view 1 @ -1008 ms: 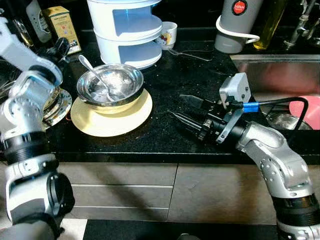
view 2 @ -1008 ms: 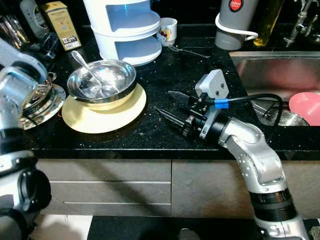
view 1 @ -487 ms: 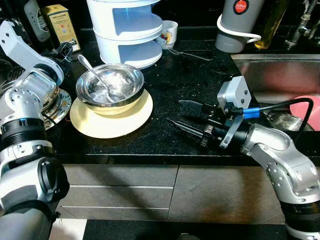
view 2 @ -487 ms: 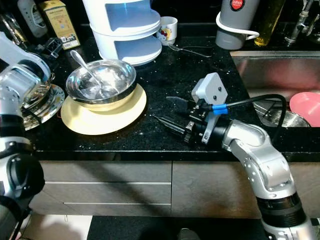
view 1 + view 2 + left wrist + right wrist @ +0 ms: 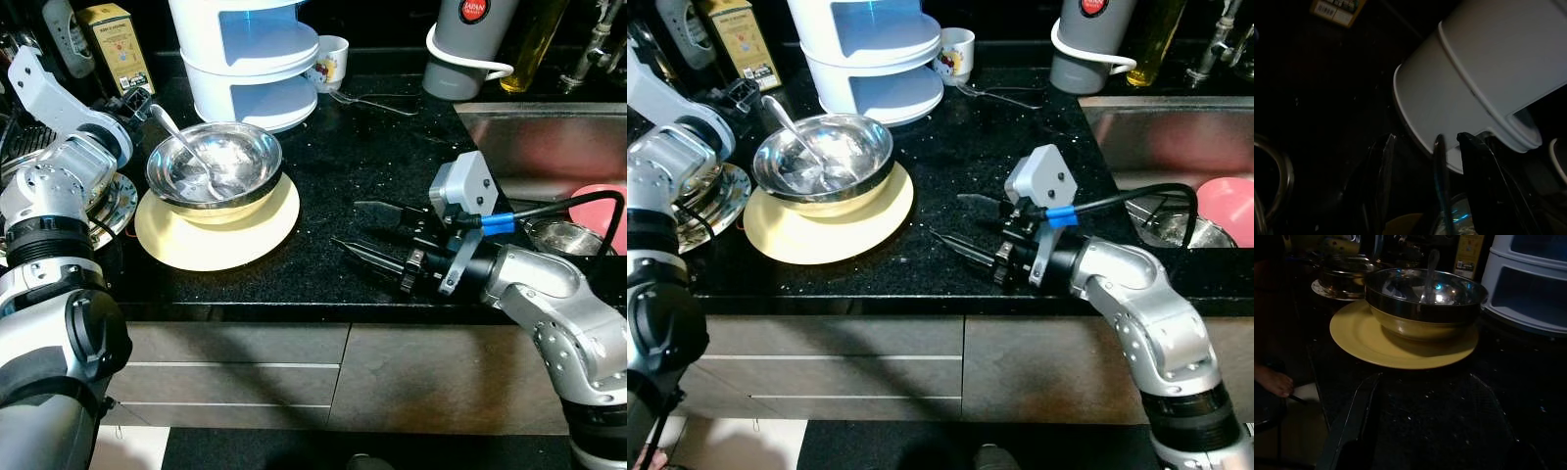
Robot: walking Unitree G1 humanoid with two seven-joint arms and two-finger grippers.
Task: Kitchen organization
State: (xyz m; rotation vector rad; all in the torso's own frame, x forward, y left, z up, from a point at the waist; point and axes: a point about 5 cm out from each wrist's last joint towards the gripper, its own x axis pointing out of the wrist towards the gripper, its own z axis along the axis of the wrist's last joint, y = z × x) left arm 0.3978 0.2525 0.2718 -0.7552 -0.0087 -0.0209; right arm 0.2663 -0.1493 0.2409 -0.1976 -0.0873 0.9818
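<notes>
Reaching in on my left, my left hand (image 5: 140, 101) sits with its fingers parted around the handle of the spoon (image 5: 186, 147), which leans in the steel bowl (image 5: 216, 168) on the yellow plate (image 5: 217, 227). Over on the right, my right hand (image 5: 364, 228) hovers low above the black counter (image 5: 333, 157), fingers spread wide and holding nothing, pointing toward that plate.

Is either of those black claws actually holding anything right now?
No. The right gripper hangs open above the counter. The left gripper is open around the spoon handle's tip, its fingers not yet closed on it.
</notes>
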